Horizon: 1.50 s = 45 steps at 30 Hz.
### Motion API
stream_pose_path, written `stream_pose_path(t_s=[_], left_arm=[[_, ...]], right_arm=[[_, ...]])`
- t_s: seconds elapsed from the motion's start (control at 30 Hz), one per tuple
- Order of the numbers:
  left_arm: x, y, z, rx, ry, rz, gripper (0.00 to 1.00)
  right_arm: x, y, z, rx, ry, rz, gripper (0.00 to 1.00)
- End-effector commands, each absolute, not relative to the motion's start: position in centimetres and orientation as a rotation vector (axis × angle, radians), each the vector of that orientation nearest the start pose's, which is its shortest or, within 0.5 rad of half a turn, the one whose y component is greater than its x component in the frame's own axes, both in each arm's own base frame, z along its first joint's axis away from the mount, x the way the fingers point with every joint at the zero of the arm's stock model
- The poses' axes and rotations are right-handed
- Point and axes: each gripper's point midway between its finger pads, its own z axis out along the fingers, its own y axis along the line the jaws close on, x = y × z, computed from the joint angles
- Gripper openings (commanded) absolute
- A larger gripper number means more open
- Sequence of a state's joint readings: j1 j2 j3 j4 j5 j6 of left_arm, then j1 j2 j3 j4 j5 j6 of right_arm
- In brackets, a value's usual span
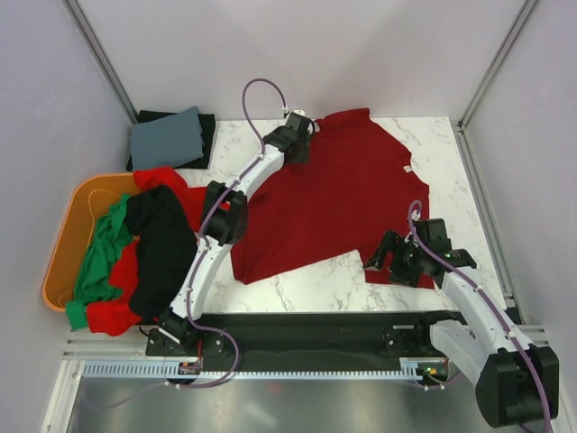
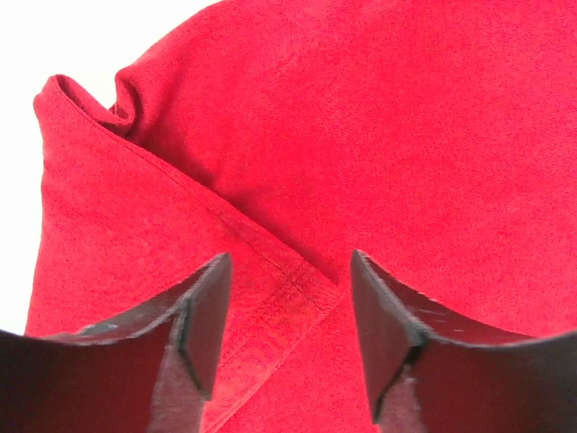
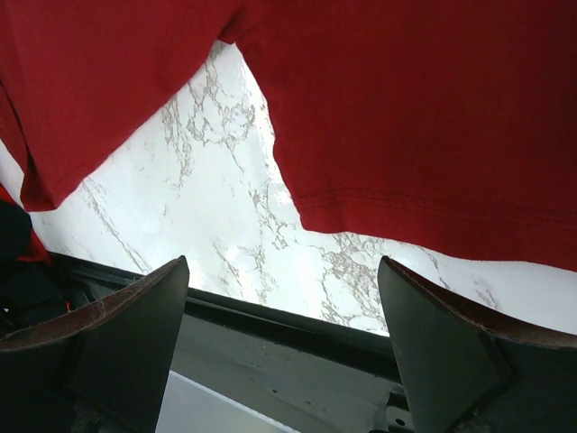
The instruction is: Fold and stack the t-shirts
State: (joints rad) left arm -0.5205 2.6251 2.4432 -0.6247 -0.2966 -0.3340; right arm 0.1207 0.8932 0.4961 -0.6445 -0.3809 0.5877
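Observation:
A dark red t-shirt (image 1: 334,189) lies spread on the marble table (image 1: 325,284). My left gripper (image 1: 305,144) is open at the shirt's far left edge. In the left wrist view the gripper (image 2: 288,271) stands just over the red cloth (image 2: 379,135), with a stitched sleeve hem corner (image 2: 288,302) between the fingers. My right gripper (image 1: 380,255) is open and empty by the shirt's near right hem. In the right wrist view the gripper (image 3: 281,266) stands over bare marble, with the hem corner (image 3: 311,212) just beyond the tips. Green (image 1: 99,262), bright red (image 1: 117,311) and black (image 1: 162,244) shirts fill a tub.
The orange tub (image 1: 63,244) stands at the table's left edge. A folded grey-blue shirt (image 1: 167,137) lies on a folded black one (image 1: 206,126) at the back left. A black rail (image 1: 306,329) runs along the near edge. Grey walls enclose the table.

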Motion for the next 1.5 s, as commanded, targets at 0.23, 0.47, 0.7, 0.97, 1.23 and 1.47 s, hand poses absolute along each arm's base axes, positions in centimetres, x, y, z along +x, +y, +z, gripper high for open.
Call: stream_pose_path(t_s=[0.23,0.47,0.7,0.97,1.23,1.47], left_arm=[[57.7,-30.0,4.7,0.184,2.320,-0.104,0.53],[56.1,-29.5,3.3,0.193,2.395,-0.102,0.66],[56.0,-29.2,2.9,0.177,2.407,-0.088,0.59],[56.4,-28.7,5.2,0.160,2.371,-0.080,0.42],[56.6,-27.2,7.1,0.156,2.353,-0.049,0.27],[56.7,-25.5,8.1,0.139,2.353,-0.037,0.25]], right_arm=[[18.1,10.9,6.3,0.475,2.637,0.737,0.93],[18.1,11.0,6.2,0.476,2.643,0.734,0.93],[18.1,11.0,6.3,0.472,2.637,0.740,0.93],[18.2,11.0,6.1,0.470,2.638,0.740,0.94],[18.2,11.1,6.1,0.468,2.639,0.746,0.93],[18.2,11.2,5.9,0.465,2.646,0.747,0.94]])
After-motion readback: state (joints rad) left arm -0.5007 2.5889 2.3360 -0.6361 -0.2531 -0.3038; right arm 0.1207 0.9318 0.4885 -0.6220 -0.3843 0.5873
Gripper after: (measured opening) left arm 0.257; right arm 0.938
